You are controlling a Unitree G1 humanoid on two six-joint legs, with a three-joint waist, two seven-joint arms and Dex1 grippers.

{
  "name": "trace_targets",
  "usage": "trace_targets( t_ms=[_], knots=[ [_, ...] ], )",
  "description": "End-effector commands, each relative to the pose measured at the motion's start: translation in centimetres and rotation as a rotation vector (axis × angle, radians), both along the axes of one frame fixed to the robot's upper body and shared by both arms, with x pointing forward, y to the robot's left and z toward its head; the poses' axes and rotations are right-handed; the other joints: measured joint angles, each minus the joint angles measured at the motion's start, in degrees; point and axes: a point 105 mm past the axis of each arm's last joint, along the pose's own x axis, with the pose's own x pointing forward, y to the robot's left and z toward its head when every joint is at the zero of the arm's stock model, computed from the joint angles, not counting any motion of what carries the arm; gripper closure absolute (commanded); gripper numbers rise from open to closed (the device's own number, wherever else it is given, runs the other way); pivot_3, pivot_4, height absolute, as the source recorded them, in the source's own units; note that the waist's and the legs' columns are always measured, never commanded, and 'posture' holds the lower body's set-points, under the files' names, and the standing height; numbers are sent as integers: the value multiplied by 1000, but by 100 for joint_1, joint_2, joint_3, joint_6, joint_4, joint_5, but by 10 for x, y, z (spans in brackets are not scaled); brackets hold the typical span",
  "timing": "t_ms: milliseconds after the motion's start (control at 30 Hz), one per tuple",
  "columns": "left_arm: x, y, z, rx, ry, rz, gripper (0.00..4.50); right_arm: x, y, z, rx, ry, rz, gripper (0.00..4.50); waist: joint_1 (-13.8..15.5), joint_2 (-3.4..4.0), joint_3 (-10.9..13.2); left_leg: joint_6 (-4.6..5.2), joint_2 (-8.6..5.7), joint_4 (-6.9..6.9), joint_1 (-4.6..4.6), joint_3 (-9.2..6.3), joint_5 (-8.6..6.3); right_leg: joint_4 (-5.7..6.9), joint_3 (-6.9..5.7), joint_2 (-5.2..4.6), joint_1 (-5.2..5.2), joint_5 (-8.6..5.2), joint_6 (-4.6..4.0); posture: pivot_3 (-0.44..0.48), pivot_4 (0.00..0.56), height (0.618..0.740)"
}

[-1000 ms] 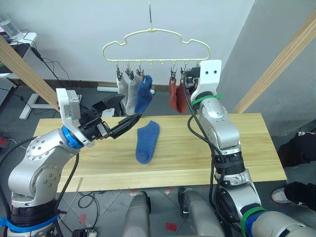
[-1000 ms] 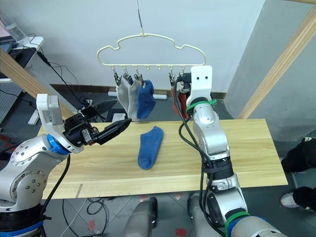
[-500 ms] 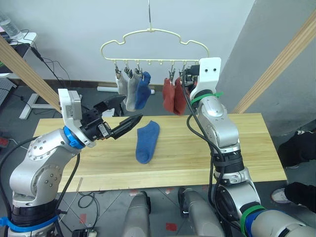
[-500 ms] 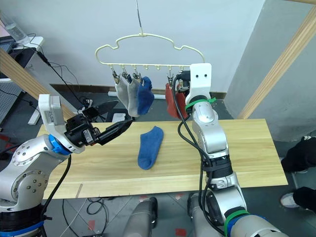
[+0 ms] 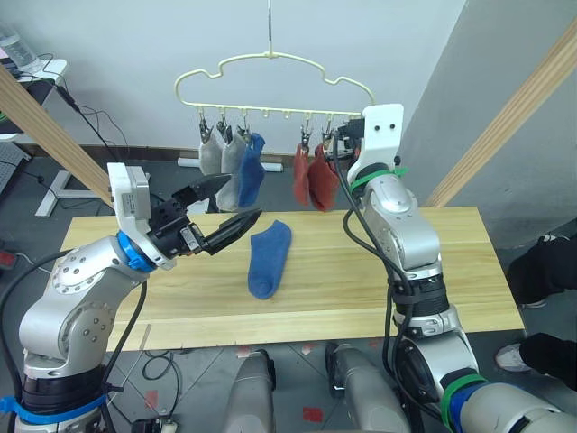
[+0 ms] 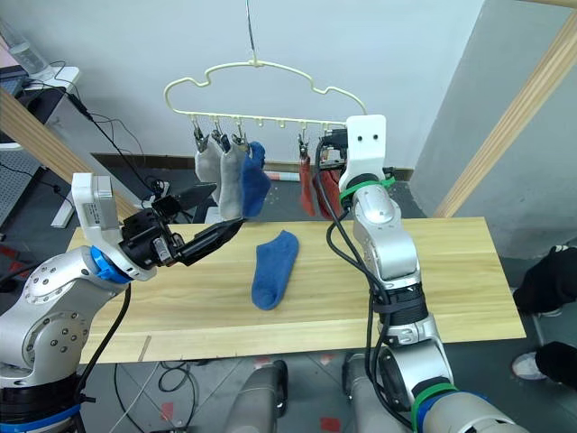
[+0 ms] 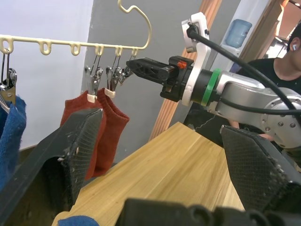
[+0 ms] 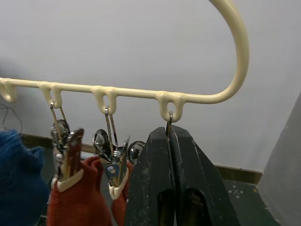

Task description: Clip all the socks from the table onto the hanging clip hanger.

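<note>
The pale yellow clip hanger (image 5: 270, 59) hangs above the far edge of the table (image 5: 433, 271). Two grey socks (image 5: 213, 155), a blue sock (image 5: 251, 171) and two rust-red socks (image 5: 311, 176) are clipped to it. Another blue sock (image 5: 269, 257) lies flat on the middle of the table. My right gripper (image 8: 171, 137) is shut on the metal clip at the hanger's right end, just right of the red socks. My left gripper (image 5: 238, 198) hovers open and empty over the table, left of the lying sock and below the hung blue one.
Pale wooden poles slant up at the left (image 5: 50, 131) and the right (image 5: 518, 104). A person (image 7: 288, 56) sits beyond the table's right end. A desk with cables (image 5: 41, 77) stands at the back left.
The hanger and its socks have swung to the left, with the right gripper staying at its end clip. The left gripper has hardly moved.
</note>
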Motion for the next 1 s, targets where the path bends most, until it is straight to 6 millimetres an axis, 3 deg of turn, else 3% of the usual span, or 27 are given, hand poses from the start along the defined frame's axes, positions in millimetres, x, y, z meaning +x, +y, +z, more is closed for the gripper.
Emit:
trace_targets(
  t_ms=[33,700,800,900,1000],
  knots=[
    [-5,-3,3,3,-33,-5,0,-8,-15,24,17,-52,30,4473,0,1,1,0,0,0,0,1,0,0,1,0,0,0,0,76,321,740],
    [-4,-4,-1,12,-14,-23,0,-15,-35,20,-53,-25,58,4473,1,1,1,0,-1,-1,-1,1,0,-4,0,-1,0,0,0,54,323,740],
    [-4,-5,-2,12,-12,-26,0,-15,-37,20,-69,-28,57,3898,-2,1,1,0,-1,-1,-1,2,0,-5,2,-1,0,0,0,54,324,740],
    [-5,-6,-3,11,-11,-27,0,-16,-38,18,-79,-30,46,2934,-4,1,2,0,-1,-2,-1,2,0,-5,2,0,0,0,0,55,324,740],
    [-5,-5,-3,13,-10,-28,0,-18,-37,16,-91,-44,37,2934,-4,1,1,0,-1,-3,-1,3,0,-5,3,0,-1,0,0,59,323,740]
  ],
)
